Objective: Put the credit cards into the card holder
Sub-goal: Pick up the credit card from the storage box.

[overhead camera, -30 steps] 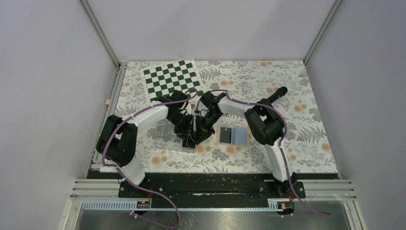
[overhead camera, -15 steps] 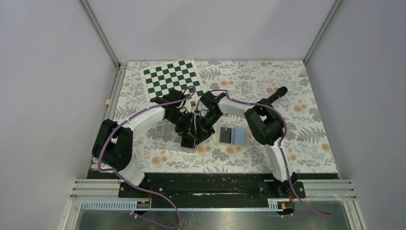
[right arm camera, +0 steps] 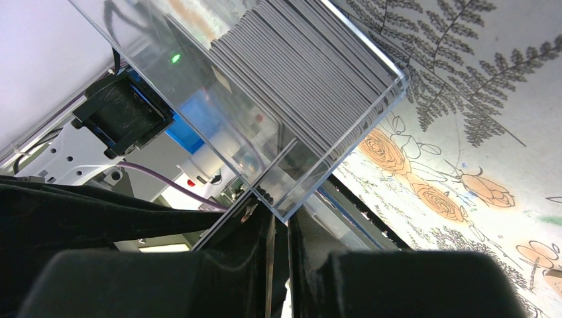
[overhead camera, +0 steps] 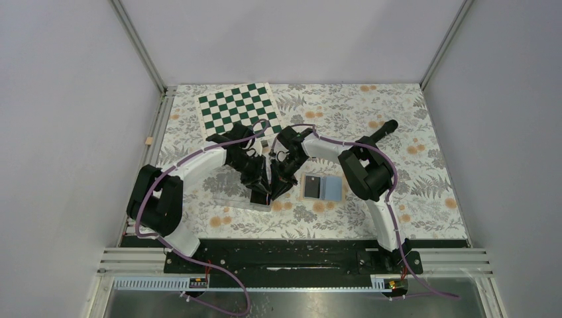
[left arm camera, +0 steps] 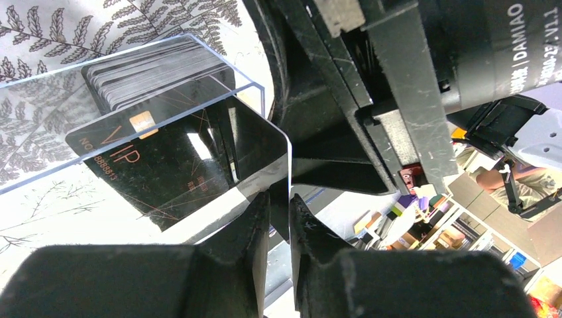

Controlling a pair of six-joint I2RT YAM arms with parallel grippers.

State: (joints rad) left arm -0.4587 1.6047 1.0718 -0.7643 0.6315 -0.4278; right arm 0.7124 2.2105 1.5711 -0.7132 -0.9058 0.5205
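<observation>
A clear tray (overhead camera: 246,191) at the table's middle holds a stack of black credit cards (left arm camera: 152,69). My left gripper (left arm camera: 280,207) points into the tray and is shut on one black credit card (left arm camera: 172,165) with orange "VIP" lettering, tilted up out of the stack. My right gripper (right arm camera: 280,228) is shut on the tray's clear wall (right arm camera: 291,192) at a corner, beside the grey card edges (right arm camera: 305,73). In the top view both grippers, left (overhead camera: 262,192) and right (overhead camera: 278,184), meet over the tray. The card holder (overhead camera: 333,189) lies open just right of them, blue lining up, with a black card (overhead camera: 310,186) on its left half.
A green-and-white chessboard (overhead camera: 238,109) lies at the back left. A black microphone (overhead camera: 382,130) lies at the back right, behind the right arm's elbow. The floral tablecloth (overhead camera: 424,199) covers the table, with grey walls on three sides.
The left arm's elbow swung back to the left and its gripper shifted slightly over the tray, its jaws narrowing on the card. The right arm and card holder stayed still.
</observation>
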